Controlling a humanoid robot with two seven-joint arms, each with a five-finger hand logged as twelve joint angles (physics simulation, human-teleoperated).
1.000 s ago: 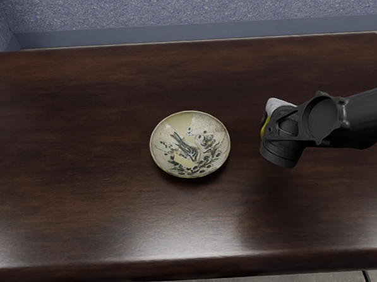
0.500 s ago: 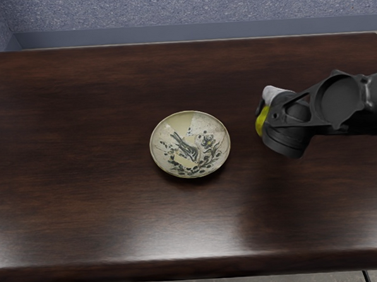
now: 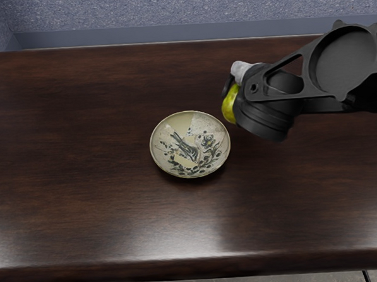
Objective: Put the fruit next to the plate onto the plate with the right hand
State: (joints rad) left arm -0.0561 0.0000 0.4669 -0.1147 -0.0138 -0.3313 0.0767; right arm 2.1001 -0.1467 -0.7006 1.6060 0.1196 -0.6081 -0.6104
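Dark brown wood with a soft sheen makes up the table point(image 3: 85, 216), whose rounded front edge runs along the bottom of the head view. Near its middle sits the plate point(image 3: 156, 143), a round cream dish painted in dark strokes with what looks like a bird among sprigs; the marks are a picture, not lettering.

Just beyond the plate's right rim, a little further back, is the fruit point(image 3: 228, 105), small and yellow-green. It is held clenched in the right hand point(image 3: 238, 83), above the table beside the plate and not yet over it. Only a sliver of the fruit shows, since the thick black wrist hides most of the hand. One pale fingertip point(image 3: 240, 68) pokes out above.

The right arm point(image 3: 339, 60) reaches in from the right edge. Behind the table stands a speckled blue-grey wall point(image 3: 181, 5).
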